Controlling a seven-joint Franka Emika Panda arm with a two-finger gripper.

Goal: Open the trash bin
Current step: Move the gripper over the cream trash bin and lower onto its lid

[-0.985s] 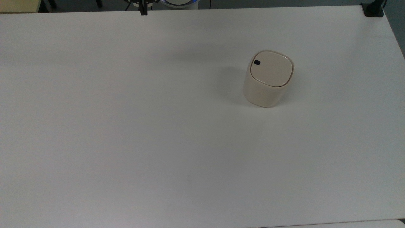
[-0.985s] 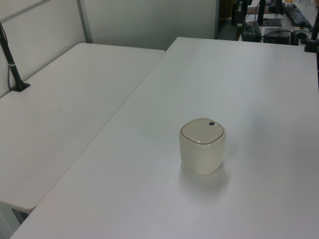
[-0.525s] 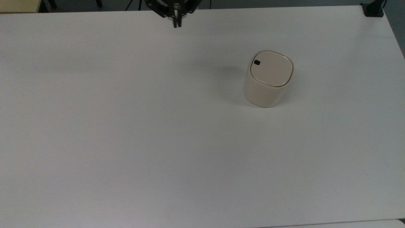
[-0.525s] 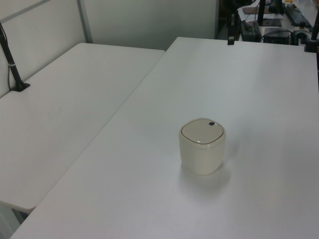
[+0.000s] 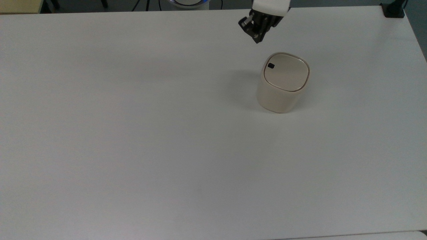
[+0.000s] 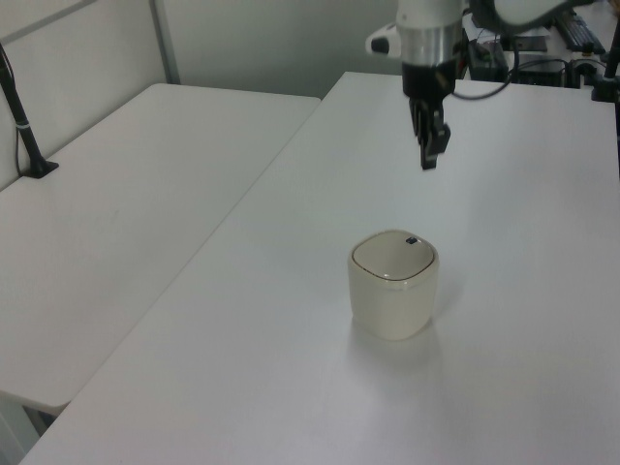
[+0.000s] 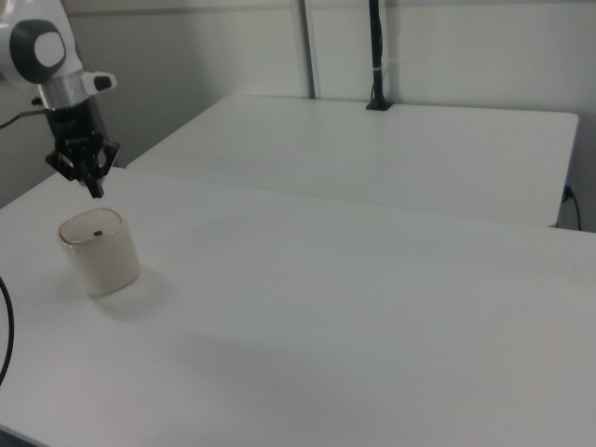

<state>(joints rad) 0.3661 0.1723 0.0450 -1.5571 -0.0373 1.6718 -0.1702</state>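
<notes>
The cream trash bin [image 5: 282, 83] stands upright on the white table [image 5: 133, 133], its flat lid down. A small black button [image 5: 271, 66] sits at the lid's corner nearest the arm. The bin also shows in the left view [image 6: 392, 284] and in the right view [image 7: 99, 251]. My gripper [image 5: 257, 39] hangs in the air above the table, a short way beyond the button's corner and clear of the bin. Its fingers point down and are pressed together with nothing between them, as the left view [image 6: 427, 160] and the right view [image 7: 96, 189] show.
A second white table [image 6: 126, 213] adjoins this one along a seam. A black clamp post [image 6: 24, 136] stands on it, also visible as a post [image 7: 375, 56] in the right view. A black clamp [image 5: 393, 10] grips the table's far corner.
The gripper has swept from the far table edge to the top view's right and forward, arriving close above the bin's button corner. The bin has not moved; its lid stays down.
</notes>
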